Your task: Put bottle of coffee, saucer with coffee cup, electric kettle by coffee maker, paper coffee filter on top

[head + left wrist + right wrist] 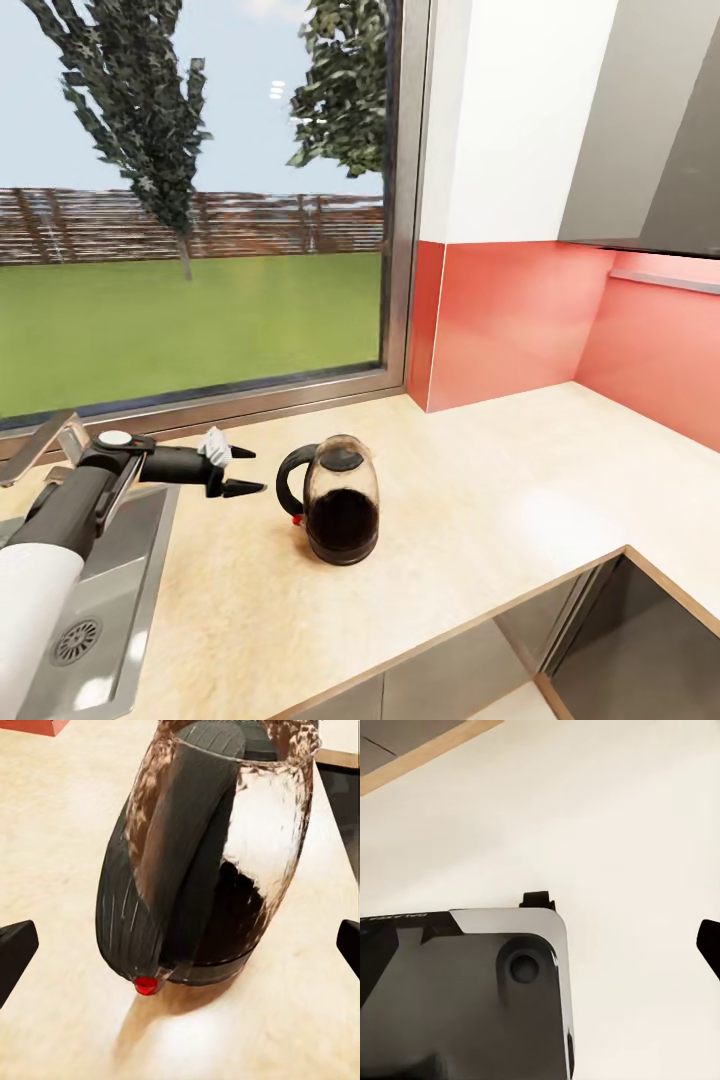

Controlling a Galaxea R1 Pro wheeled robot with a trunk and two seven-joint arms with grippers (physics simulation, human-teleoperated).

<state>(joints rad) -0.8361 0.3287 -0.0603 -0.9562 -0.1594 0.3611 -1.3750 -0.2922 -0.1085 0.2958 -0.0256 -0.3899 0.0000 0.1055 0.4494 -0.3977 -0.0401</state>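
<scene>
Kettle step: your left gripper jaws wide, electric kettle handle just ahead; advance, then probably close.

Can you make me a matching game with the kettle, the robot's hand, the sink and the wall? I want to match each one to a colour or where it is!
Things:
1. electric kettle
2. left gripper
3. sink
4. backsplash wall

Clues:
A. coral red, behind the countertop
B. open, pointing at the kettle's handle
C. silver metal, with a round drain
D. clear glass with a small red switch

Pairs: 1-D, 2-B, 3-C, 4-A
</scene>
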